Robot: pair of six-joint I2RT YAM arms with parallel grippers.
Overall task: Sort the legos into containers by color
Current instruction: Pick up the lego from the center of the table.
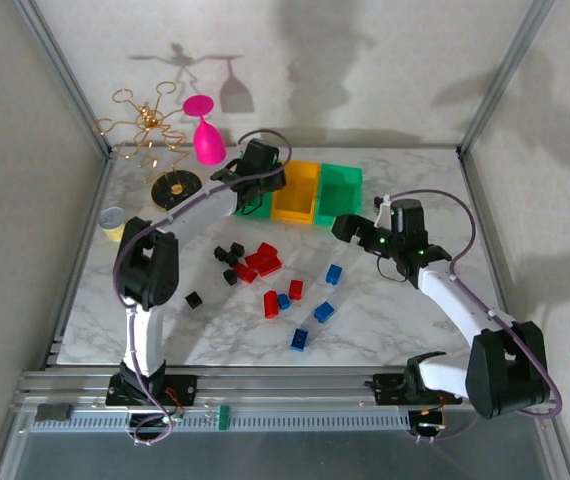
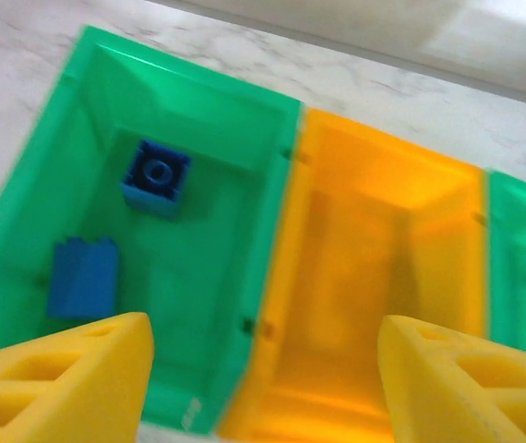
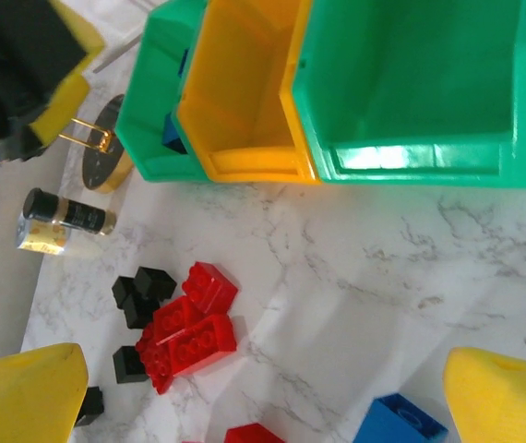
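Observation:
Three containers stand in a row at the back: a left green bin (image 2: 51,129), a yellow-orange bin (image 1: 297,192) and a right green bin (image 1: 338,195). Two blue legos (image 2: 157,175) (image 2: 83,277) lie in the left green bin. My left gripper (image 2: 263,369) hovers open over the wall shared by that bin and the yellow-orange one, holding nothing. Red legos (image 1: 262,262), black legos (image 1: 230,252) and blue legos (image 1: 324,312) lie scattered mid-table. My right gripper (image 1: 350,228) hangs open and empty in front of the right green bin, above the marble.
A pink glass (image 1: 205,135), a gold wire stand (image 1: 148,122) and a black disc (image 1: 175,188) sit at the back left. A small yellow tin (image 1: 113,222) stands near the left edge. Metal frame posts border the table.

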